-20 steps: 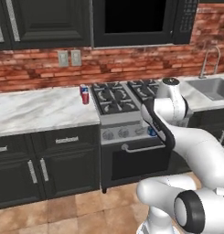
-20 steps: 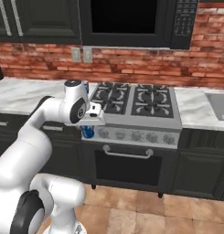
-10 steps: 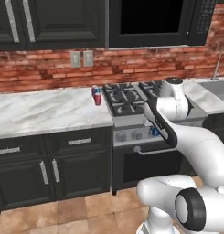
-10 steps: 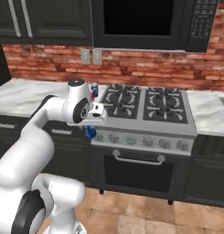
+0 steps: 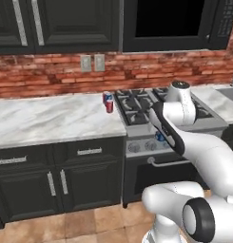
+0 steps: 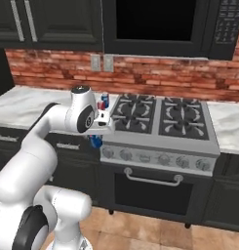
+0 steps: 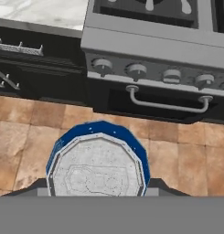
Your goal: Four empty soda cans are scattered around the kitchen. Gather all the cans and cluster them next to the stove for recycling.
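Blue can (image 7: 98, 161) with its silver top sits low in the hand view, the gripper (image 7: 98, 185) clamped on it from both sides, held in the air before the stove (image 6: 160, 128). In the left base view, other cans stand centre frame on the marble counter (image 5: 51, 118), just beside the stove's left edge.

You face a red brick wall (image 5: 51, 76) with a pair of pale outlet plates (image 5: 92, 62) set into it. Dark upper cabinets (image 5: 56, 23) with long silver handles hang above, beside a black microwave (image 6: 165, 27). A white marble worktop (image 5: 46, 118) runs along the wall over dark lower cabinets (image 5: 56, 175) with metal pulls. The floor (image 7: 177, 155) is warm brown tile. Light is even and soft.
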